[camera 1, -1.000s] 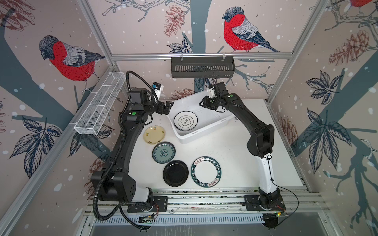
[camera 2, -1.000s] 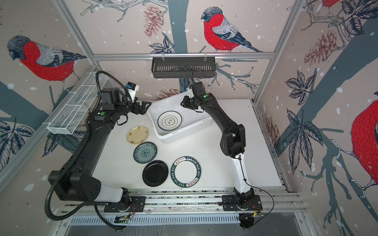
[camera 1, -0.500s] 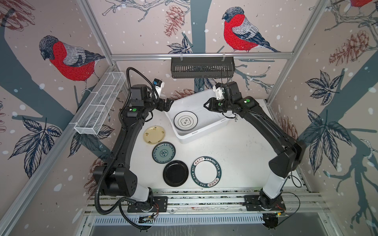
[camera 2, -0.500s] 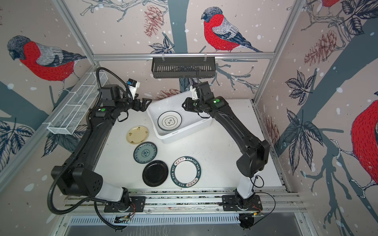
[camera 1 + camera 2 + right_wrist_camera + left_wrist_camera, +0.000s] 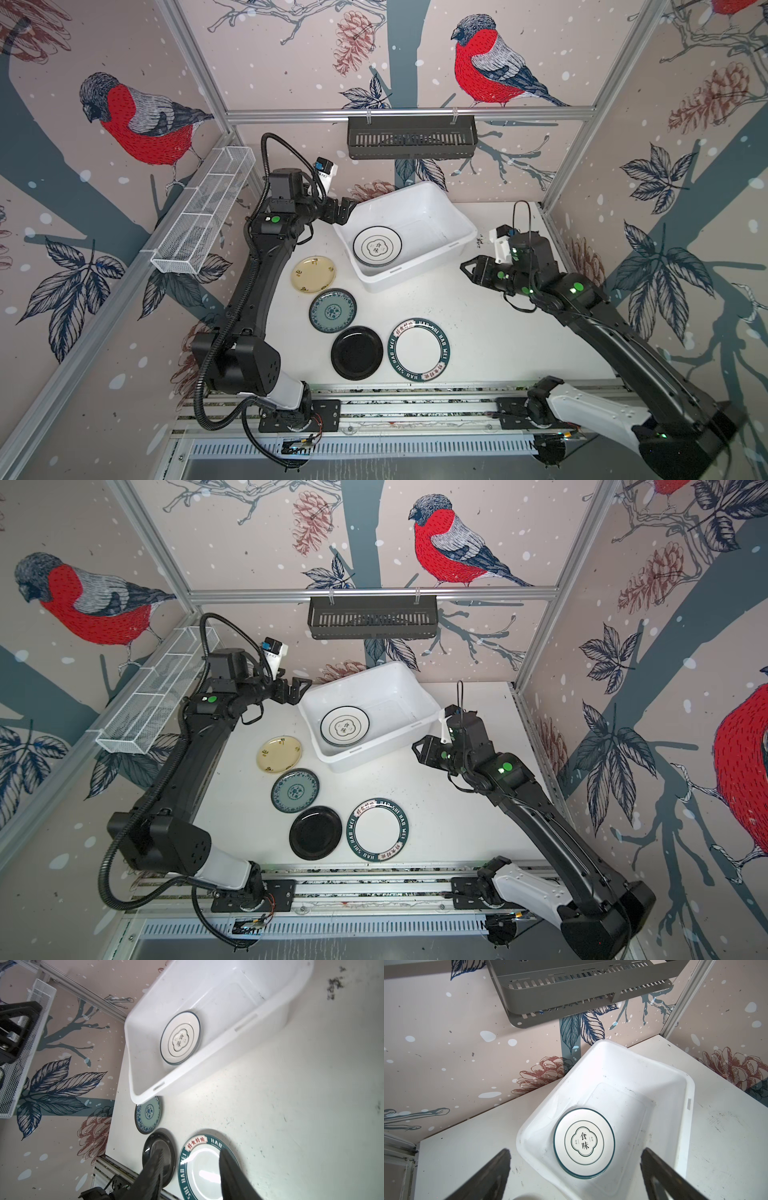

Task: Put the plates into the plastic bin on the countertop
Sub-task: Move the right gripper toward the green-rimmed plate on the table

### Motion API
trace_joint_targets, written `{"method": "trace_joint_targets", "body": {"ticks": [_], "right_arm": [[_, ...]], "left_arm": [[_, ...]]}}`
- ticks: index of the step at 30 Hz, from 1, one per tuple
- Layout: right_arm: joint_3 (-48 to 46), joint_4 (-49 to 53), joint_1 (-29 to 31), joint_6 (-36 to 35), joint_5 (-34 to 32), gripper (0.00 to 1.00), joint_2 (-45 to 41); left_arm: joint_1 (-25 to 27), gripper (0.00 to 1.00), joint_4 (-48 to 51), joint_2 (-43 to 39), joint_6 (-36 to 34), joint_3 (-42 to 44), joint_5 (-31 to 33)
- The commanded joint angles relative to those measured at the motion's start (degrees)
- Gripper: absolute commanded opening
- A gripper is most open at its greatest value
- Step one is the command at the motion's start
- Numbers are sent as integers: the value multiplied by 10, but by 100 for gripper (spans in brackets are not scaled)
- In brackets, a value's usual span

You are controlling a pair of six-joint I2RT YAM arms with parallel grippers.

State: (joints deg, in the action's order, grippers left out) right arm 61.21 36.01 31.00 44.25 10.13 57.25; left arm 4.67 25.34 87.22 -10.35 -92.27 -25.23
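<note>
Plates lie in 2 places: 4 sit flat on the countertop (image 5: 490,332), and the emblem plate (image 5: 377,246) sits inside the bin (image 5: 419,269). It rests on top of at least 1 more plate, whose edge shows beneath it.

The left gripper (image 5: 343,210) hangs just outside the bin's corner nearest that arm. Its fingers (image 5: 488,1176) are spread wide with nothing between them. In the left wrist view the emblem plate sits ahead of the fingers, in line with the gap and well apart from both tips.

The right gripper (image 5: 467,269) is over bare countertop near the bin's opposite end, not touching it. Its fingers (image 5: 154,1167) stand partly apart and hold nothing. Beyond them in the right wrist view lie the lettered plate (image 5: 199,1165), across the gap, and the black plate (image 5: 153,1140), partly hidden by 1 finger. The teal plate (image 5: 148,1114) is farther ahead, just beside the bin's corner.

The yellow plate (image 5: 312,274) lies nearer the left fingers than the right, close to the bin's wall. All 4 countertop plates are apart from both grippers.
</note>
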Motion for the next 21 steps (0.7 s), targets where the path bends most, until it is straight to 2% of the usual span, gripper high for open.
{"method": "trace_joint_targets", "body": {"ticks": [1,7,10,15,21], "right_arm": [[-53,-9,-5,40,20,49,-39],[-172,-36,-6,89,71,50,-107],[-226,-58,-7,114,98,55,-133],[-295,-99,-6,131,151,55,-136],[-366,-158,-9,132,184,56,-124]], "left_arm": [[3,97,11,-6,2,-1,3],[5,97,21,-20,6,11,0],[7,97,26,-26,2,15,-2],[9,97,29,-33,3,23,-10],[12,97,33,-39,8,30,-22]]}}
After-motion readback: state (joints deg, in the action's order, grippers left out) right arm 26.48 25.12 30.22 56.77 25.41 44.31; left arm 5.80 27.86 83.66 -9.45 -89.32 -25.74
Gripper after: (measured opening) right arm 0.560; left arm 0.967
